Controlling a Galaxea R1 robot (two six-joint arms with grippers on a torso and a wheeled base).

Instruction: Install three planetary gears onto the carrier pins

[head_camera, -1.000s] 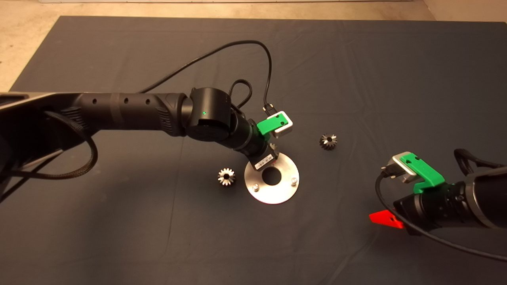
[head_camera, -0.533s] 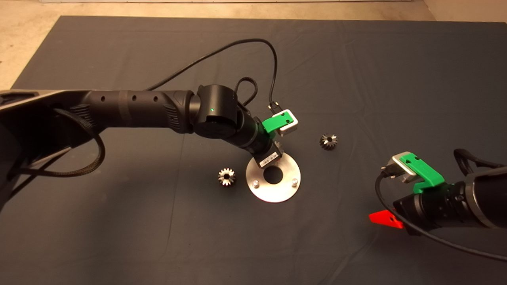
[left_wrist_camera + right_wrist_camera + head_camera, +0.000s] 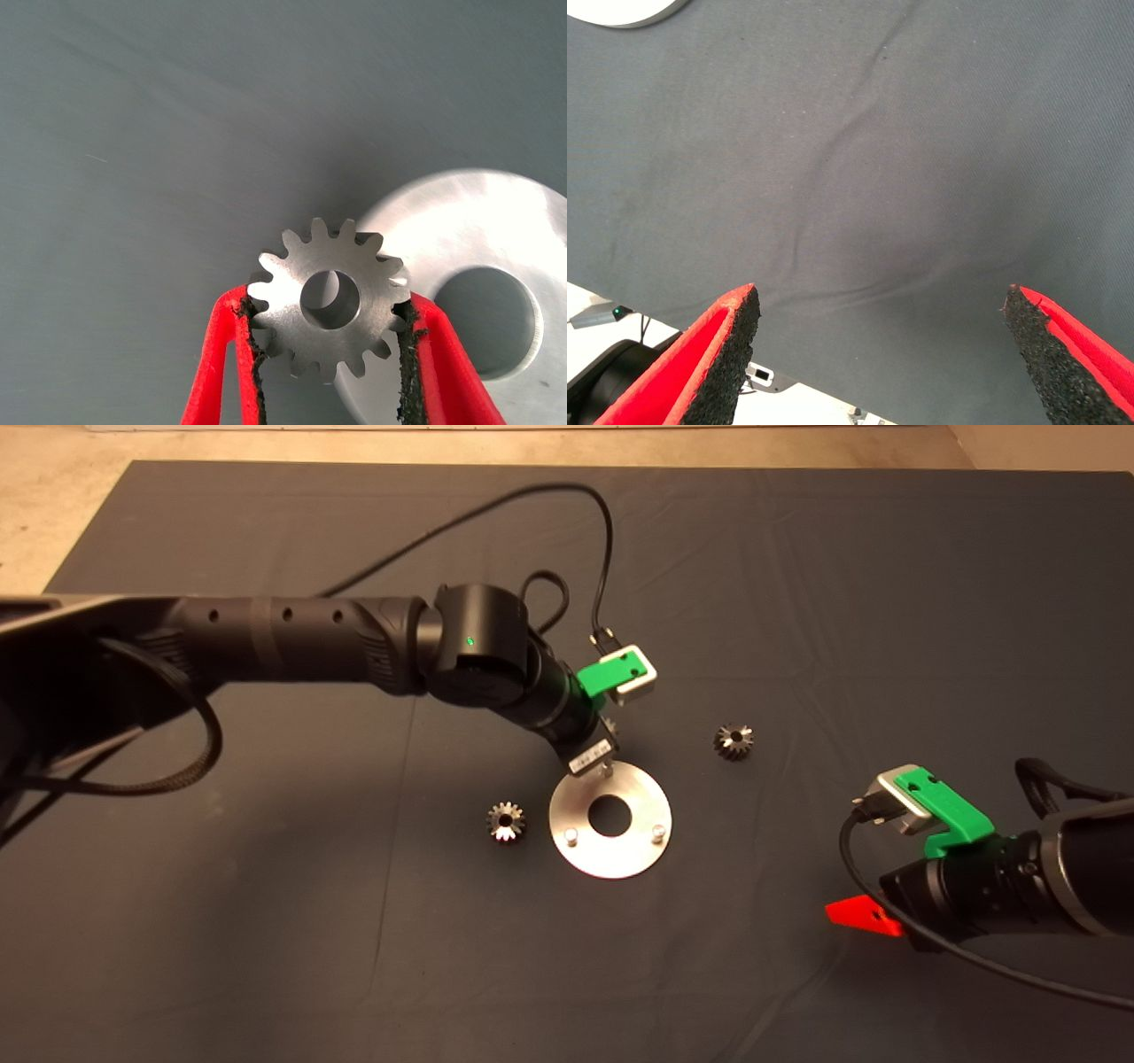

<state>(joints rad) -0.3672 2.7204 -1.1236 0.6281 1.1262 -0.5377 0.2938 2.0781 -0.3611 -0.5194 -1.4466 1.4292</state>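
Observation:
The round silver plate lies mid-mat, with two carrier pins standing on its near half. A third pin shows at its far edge. My left gripper hovers over that far edge, shut on one planetary gear. The red fingers clamp the gear's teeth from both sides, and the plate lies beneath and to one side. Two more gears lie loose on the mat, one left of the plate and one to its far right. My right gripper waits open at the lower right.
A black cable loops from the left wrist over the mat's far half. Bare floor borders the mat at the far left. The right wrist view shows wrinkled mat between the open fingers.
My left gripper, still holding the gear, has drawn back toward the plate's far edge, uncovering more of the plate. The right arm and the loose gears have stayed put.

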